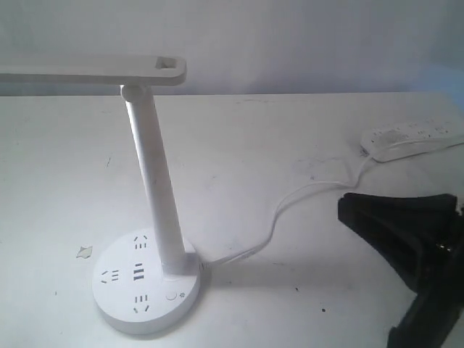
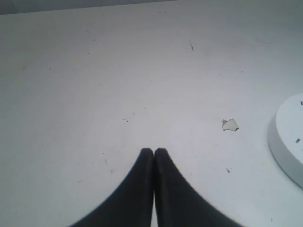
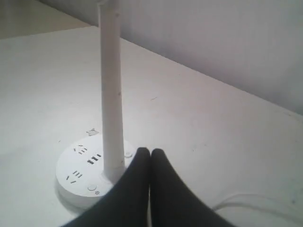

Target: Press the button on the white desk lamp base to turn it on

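The white desk lamp base (image 1: 119, 293) is a round disc with dark socket slots, standing at the table's front left. Its tiny round button (image 1: 171, 296) sits beside a small sun mark, just in front of the slim post (image 1: 154, 181). My right gripper (image 1: 344, 206) is shut and empty, hovering well to the right of the base. In the right wrist view its tips (image 3: 150, 151) point toward the post, with the button (image 3: 92, 187) off to one side on the base (image 3: 71, 187). My left gripper (image 2: 154, 150) is shut over bare table, and the base's rim (image 2: 286, 142) shows at the frame edge.
The lamp head (image 1: 94, 70) reaches out over the left of the table. A white cable (image 1: 290, 199) runs from the base to a long white power strip (image 1: 413, 138) at the back right. A small pale scrap (image 1: 85, 251) lies left of the base.
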Motion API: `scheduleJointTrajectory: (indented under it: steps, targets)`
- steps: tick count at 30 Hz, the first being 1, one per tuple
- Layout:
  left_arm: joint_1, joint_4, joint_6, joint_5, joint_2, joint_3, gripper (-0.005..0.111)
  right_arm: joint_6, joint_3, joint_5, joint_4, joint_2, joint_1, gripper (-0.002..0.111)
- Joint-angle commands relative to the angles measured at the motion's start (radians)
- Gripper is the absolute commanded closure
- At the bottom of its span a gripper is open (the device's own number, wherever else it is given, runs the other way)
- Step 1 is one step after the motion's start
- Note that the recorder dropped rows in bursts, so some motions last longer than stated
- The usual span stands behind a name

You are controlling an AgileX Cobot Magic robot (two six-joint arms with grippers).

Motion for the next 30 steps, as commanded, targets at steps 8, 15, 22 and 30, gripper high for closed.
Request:
scheduleJointTrajectory:
  steps: [8,15,22,30]
  targets:
    - [-0.008,-0.003,0.0,0.0,-0.003,0.002,0.107,-0.002,0.131,0.053,0.149,-0.382,-0.308,0.108]
    - [-0.008,-0.003,0.0,-0.002,-0.003,0.002,0.107,-0.027,0.236,0.063,0.149,-0.497,-0.424,0.108]
    - [-0.008,-0.003,0.0,-0.002,-0.003,0.002,0.107,-0.032,0.339,0.095,0.148,-0.497,-0.424,0.108]
    - [-0.008,-0.003,0.0,-0.002,-0.003,0.002,0.107,-0.03,0.339,0.096,0.144,-0.497,-0.424,0.108]
